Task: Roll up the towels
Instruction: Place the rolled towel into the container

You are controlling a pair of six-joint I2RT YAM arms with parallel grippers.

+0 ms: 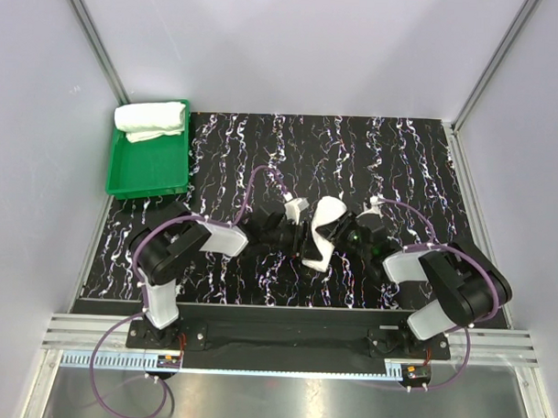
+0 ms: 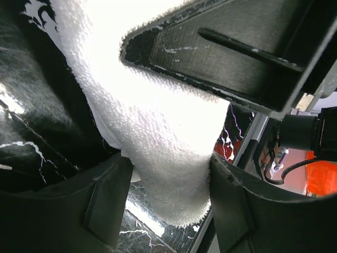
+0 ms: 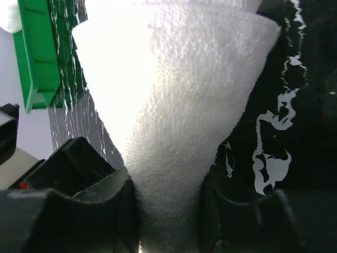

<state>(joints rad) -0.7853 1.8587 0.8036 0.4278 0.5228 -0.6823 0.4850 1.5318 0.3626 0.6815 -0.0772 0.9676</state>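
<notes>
Our left hand (image 2: 168,184) and right hand (image 3: 168,211) are each clamped on the towel (image 1: 322,229), which hangs bunched between them. If they pull apart unevenly, it could slip free and sag unrolled.

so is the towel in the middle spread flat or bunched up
Bunched up, not flat: the towel narrows where the left pincer and the right pincer each squeeze it.
</notes>
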